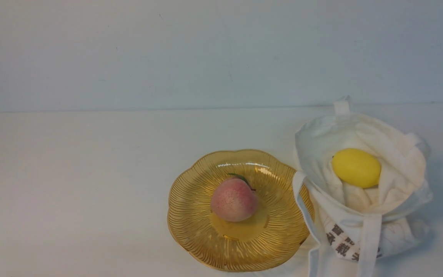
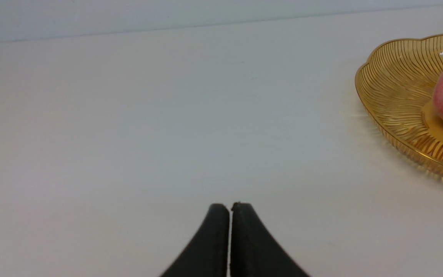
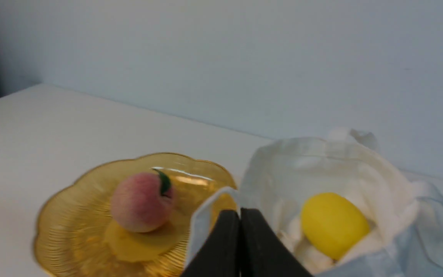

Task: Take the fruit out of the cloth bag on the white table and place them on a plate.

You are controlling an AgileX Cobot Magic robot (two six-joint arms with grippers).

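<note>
In the front view, a white table [image 1: 71, 184] fills the lower part of the frame, with a pale wall [image 1: 206, 54] across the top. Just below and right of the centre sits an amber plate [image 1: 283, 231] with a scalloped rim and fine radial ridges, and on it rests a pink speckled peach [image 1: 233, 200] with a small green leaf [image 1: 238, 177]. At the right of the frame is a white cloth bag [image 1: 394, 238], its mouth open, with dark printed characters [image 1: 342, 244] low on its side. A yellow lemon [image 1: 356, 168] lies inside it. One long strap [image 1: 302, 200] droops over the plate's right edge. In the left wrist view, the left gripper [image 2: 230, 207] points up from the bottom centre, its dark jaws closed together with nothing between them; part of the plate and the peach are cut off by the right edge of the frame. In the right wrist view, slightly blurred, the right gripper [image 3: 240, 215] rises from the bottom centre, its jaws also closed and holding nothing. The plate with the peach is at lower left, and the bag with the lemon at lower right.
</note>
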